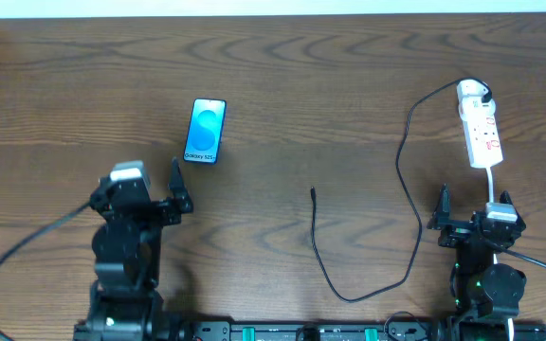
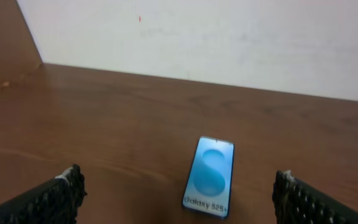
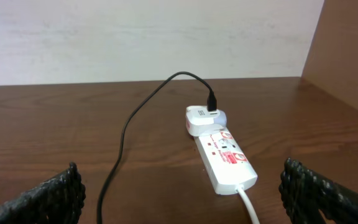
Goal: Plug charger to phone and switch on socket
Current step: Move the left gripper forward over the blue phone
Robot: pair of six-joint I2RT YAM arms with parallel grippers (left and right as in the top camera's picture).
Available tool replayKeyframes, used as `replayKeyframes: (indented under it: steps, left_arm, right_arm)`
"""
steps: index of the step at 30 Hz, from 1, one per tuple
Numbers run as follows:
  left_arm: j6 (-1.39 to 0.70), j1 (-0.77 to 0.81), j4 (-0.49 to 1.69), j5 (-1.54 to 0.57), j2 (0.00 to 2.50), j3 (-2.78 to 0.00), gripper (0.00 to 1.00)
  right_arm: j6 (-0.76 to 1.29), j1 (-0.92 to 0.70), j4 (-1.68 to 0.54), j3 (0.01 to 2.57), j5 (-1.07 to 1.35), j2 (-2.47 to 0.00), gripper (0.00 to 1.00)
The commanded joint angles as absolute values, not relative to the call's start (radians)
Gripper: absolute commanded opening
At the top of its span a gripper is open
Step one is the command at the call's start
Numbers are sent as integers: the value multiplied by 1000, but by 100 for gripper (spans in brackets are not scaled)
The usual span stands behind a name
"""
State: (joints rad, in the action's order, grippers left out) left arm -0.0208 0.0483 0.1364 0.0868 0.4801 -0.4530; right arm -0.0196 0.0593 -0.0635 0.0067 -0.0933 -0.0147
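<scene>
Left gripper point(image 1: 138, 194) and right gripper point(image 1: 475, 213) stand wide open, empty. Charger point(image 1: 398, 161) lies slack mid-table, plug tip point(image 1: 313, 193) well apart from phone point(image 1: 205, 131). Light, limp cable; pinch just behind tip, probably rigid there.

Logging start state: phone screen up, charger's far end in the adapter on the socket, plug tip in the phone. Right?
No. Overhead shows the plug tip of the charger lying loose on the table, apart from the phone. Screen up and far end in the adapter on the socket both hold.
</scene>
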Motion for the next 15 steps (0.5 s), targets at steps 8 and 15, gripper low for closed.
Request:
replayKeyframes:
  steps: [8, 15]
  left_arm:
    - [7, 45, 366, 85, 853, -831, 98]
    - [7, 45, 565, 58, 1095, -1074, 98]
  right_arm:
    - [-35, 51, -67, 6, -96, -6, 99]
    - [-35, 51, -67, 6, -96, -6, 99]
